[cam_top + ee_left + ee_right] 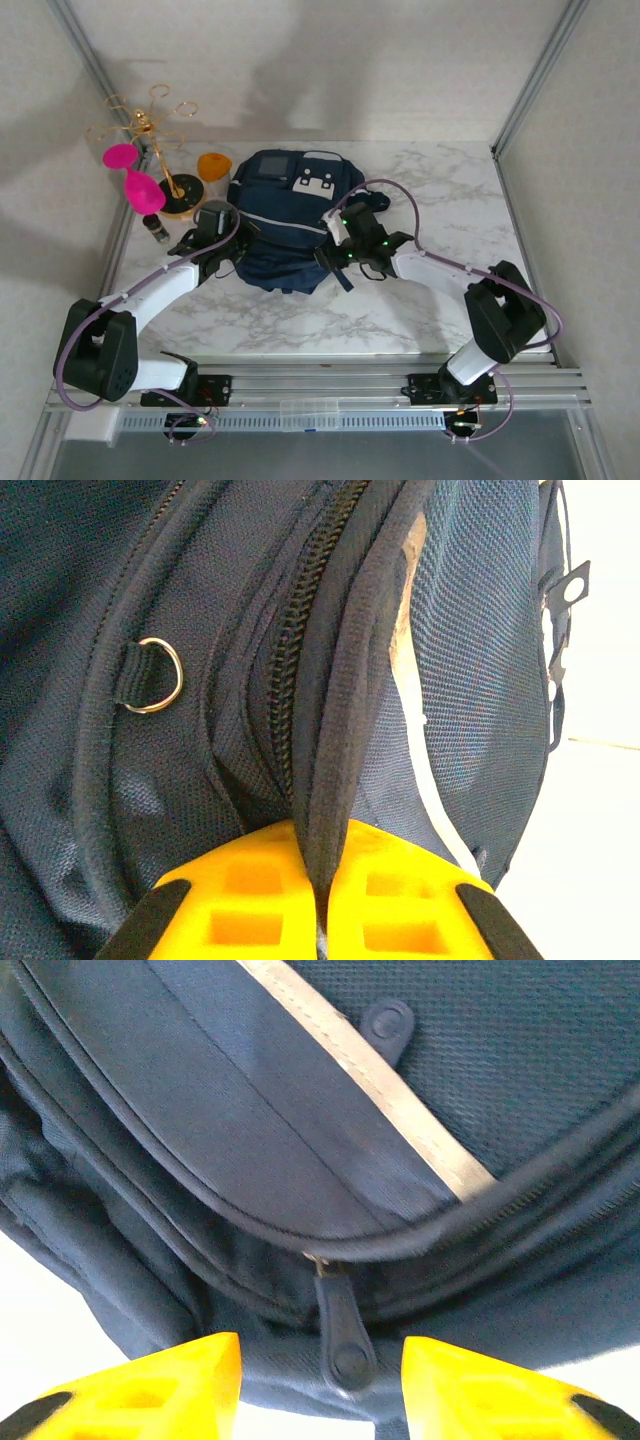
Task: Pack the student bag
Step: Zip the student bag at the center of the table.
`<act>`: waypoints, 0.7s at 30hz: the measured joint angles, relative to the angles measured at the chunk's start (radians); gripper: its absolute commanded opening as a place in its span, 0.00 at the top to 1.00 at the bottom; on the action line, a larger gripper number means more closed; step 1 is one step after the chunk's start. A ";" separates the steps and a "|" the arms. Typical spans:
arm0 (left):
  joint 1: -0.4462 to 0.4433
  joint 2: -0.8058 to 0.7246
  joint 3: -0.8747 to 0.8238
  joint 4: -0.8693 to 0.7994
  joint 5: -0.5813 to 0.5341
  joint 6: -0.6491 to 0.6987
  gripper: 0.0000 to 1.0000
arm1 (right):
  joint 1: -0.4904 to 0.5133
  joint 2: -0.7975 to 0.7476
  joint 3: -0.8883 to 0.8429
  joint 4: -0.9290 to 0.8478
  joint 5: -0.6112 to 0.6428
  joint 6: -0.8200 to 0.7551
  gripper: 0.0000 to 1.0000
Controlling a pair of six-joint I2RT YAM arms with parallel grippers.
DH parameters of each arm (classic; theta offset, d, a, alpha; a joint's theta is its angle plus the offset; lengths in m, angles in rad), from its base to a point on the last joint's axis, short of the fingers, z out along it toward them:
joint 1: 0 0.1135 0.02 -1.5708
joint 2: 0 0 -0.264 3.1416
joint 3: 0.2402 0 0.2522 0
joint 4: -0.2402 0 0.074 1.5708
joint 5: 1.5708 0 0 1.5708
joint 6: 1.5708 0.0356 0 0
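The navy-blue student bag [285, 220] lies flat in the middle of the marble table, its white buckle patch [317, 183] toward the back. My left gripper [228, 245] is at the bag's left side, shut on a dark fabric edge [345, 740] beside the zipper teeth [290, 650]; the yellow fingers [240, 900] pinch that edge between them. My right gripper [338, 252] is at the bag's right front side and stands open. A dark zipper pull tab [340, 1330] hangs in the gap between its yellow fingers [160, 1390], touching neither.
A gold wire stand [160, 140] on a round black base sits at the back left, with two pink pieces [135, 175] by it, an orange cup [213, 165] and a small dark bottle [153, 229]. A metal D-ring [155, 675] sits on the bag's side.
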 measured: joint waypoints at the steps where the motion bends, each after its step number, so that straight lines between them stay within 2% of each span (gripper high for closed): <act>1: 0.000 0.000 0.000 0.000 0.000 -0.002 1.00 | 0.003 0.016 0.011 0.000 0.003 -0.004 0.53; 6: 0.000 0.000 0.000 0.000 0.000 -0.011 1.00 | 0.006 0.078 0.050 -0.006 0.053 -0.021 0.53; 10: 0.000 0.000 0.000 0.000 0.000 -0.014 1.00 | 0.007 0.117 0.064 -0.007 0.098 -0.029 0.57; 12: 0.000 0.000 0.000 0.000 0.000 -0.016 1.00 | 0.011 0.129 0.064 -0.007 0.113 -0.035 0.65; 14: 0.000 0.000 0.000 0.000 0.000 -0.016 1.00 | 0.015 0.132 0.064 -0.008 0.132 -0.047 0.77; 17: 0.000 0.000 0.000 0.001 -0.001 -0.019 1.00 | 0.019 0.129 0.062 -0.016 0.139 -0.054 0.87; 19: 0.000 -0.001 0.000 0.001 -0.001 -0.020 1.00 | 0.024 0.112 0.045 -0.014 0.148 -0.060 0.97; 21: -0.001 -0.005 0.000 0.002 0.000 -0.023 1.00 | 0.030 0.076 0.019 -0.003 0.151 -0.061 1.00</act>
